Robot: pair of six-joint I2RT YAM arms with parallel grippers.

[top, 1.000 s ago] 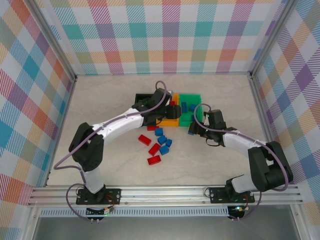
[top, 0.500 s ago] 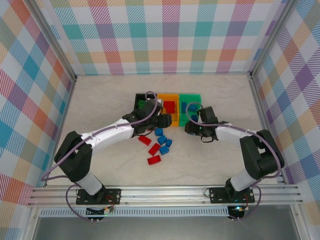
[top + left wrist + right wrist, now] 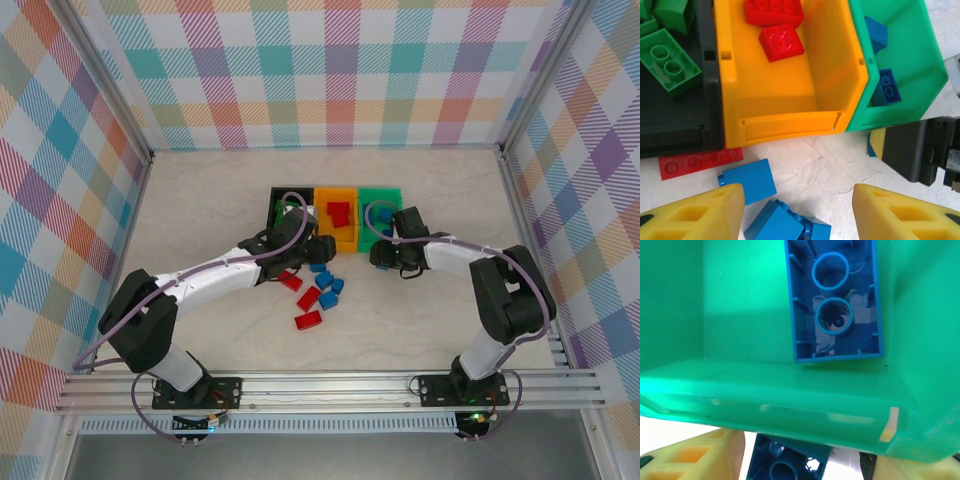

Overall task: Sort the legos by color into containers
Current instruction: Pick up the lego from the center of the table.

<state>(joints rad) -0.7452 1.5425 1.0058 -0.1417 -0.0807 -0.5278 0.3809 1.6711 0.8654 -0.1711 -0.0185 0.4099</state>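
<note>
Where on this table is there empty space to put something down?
Bare table lies left of the black bin, right of the green bin, and behind both. Crowded in front: left gripper, right gripper closing on a blue brick, loose legos.

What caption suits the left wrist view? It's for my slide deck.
Open left claw hovers over blue legos before the orange bin, which holds two red legos.

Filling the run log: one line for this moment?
left gripper open, empty, over loose blue legos | right gripper closing on blue brick at green bin near wall | sorting unfinished
</note>
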